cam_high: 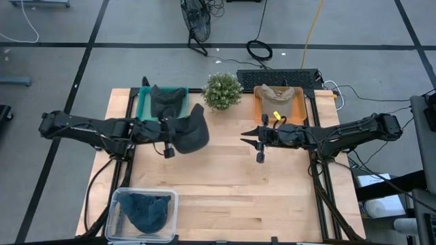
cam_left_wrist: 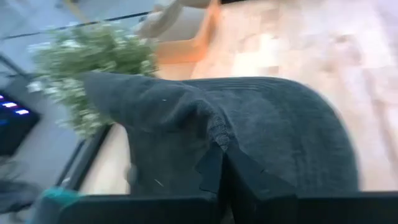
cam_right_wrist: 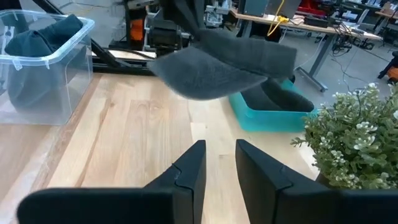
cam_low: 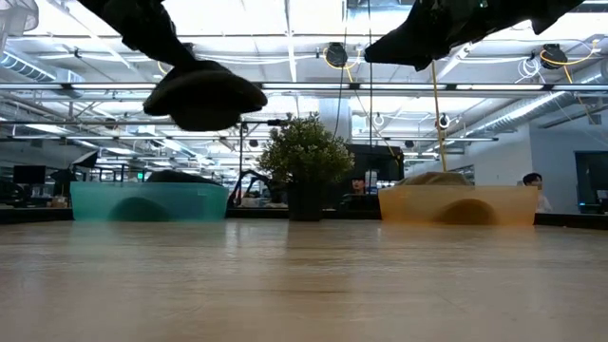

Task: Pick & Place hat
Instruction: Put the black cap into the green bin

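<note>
A dark grey hat (cam_high: 193, 133) hangs in the air above the table, just in front of the teal bin (cam_high: 144, 106); my left gripper (cam_high: 174, 131) is shut on it. In the low view this hat (cam_low: 204, 95) floats high above the tabletop. A second dark hat (cam_high: 168, 99) lies in the teal bin. My right gripper (cam_right_wrist: 219, 155) stands open and empty to the right of the table's middle (cam_high: 245, 139), pointing toward the held hat (cam_right_wrist: 217, 65). My left gripper pinches the hat's near edge (cam_left_wrist: 208, 134) between its two fingers (cam_left_wrist: 214, 177), where the cloth is bunched into a fold. The fingers come from the table's left, slanting down. The hat is lifted clear and juts out beyond the fingertips toward the table's right.
A potted plant (cam_high: 222, 90) stands at the far middle between the teal bin and an orange bin (cam_high: 262, 109) holding a tan hat (cam_high: 276, 94). A clear plastic box (cam_high: 117, 204) with a dark blue hat sits at the near left corner. Bare wood lies in the middle.
</note>
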Controlling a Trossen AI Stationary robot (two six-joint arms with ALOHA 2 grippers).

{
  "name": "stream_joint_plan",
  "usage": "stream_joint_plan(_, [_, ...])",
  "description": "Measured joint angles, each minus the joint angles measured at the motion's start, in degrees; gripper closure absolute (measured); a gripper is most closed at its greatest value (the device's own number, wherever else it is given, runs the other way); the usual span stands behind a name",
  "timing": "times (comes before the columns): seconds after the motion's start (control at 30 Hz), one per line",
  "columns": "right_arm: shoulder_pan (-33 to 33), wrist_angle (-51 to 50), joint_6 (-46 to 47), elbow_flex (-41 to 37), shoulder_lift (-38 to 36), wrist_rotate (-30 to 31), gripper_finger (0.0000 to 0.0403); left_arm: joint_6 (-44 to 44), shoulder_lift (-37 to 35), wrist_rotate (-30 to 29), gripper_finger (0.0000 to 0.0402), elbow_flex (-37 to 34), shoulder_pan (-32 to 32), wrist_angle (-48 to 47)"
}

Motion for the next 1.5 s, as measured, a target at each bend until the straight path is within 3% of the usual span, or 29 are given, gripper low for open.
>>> stream_joint_plan(0.43, [-0.33, 5.05, -2.12, -0.04, 5.68, -0.02, 0.0328, -1.79, -2.48, -12.59, 0.0382, 0.0, 0.04, -10.41])
stream_joint_plan(0.67, [-0.32, 9.27, -3.06, -0.04, 6.04, -0.26, 0.0328, 1.89, -2.48, -13.62, 0.0396, 0.0, 0.0, -11.79])
stream_joint_plan(0.8, [-0.28, 13.07, -3.74, -0.04, 5.93, -1.99, 0.0328, 7.64, -2.56, -13.63, 0.0382, 0.0, 0.86, -11.75])
stream_joint_plan(1.03, [0.43, 11.96, -4.59, -0.04, 5.65, -7.84, 0.0328, 12.84, -3.8, -13.66, 0.0394, 0.0, 5.03, -13.43])
stream_joint_plan(1.17, [1.84, 8.9, -5.46, -0.04, 5.62, -8.06, 0.0328, 13.75, -4.34, -13.64, 0.0389, 0.0, 6.67, -13.92])
stream_joint_plan(1.3, [3.09, 5.99, -6.67, -0.04, 5.63, -8.04, 0.0328, 13.82, -4.62, -10.34, 0.0395, 0.0, 8.71, -16.1])
stream_joint_plan(1.5, [3.96, 1.77, -6.67, -0.04, 5.67, -8.06, 0.0328, 11.6, -4.53, 1.42, 0.0392, 1.84, 14.41, -22.61])
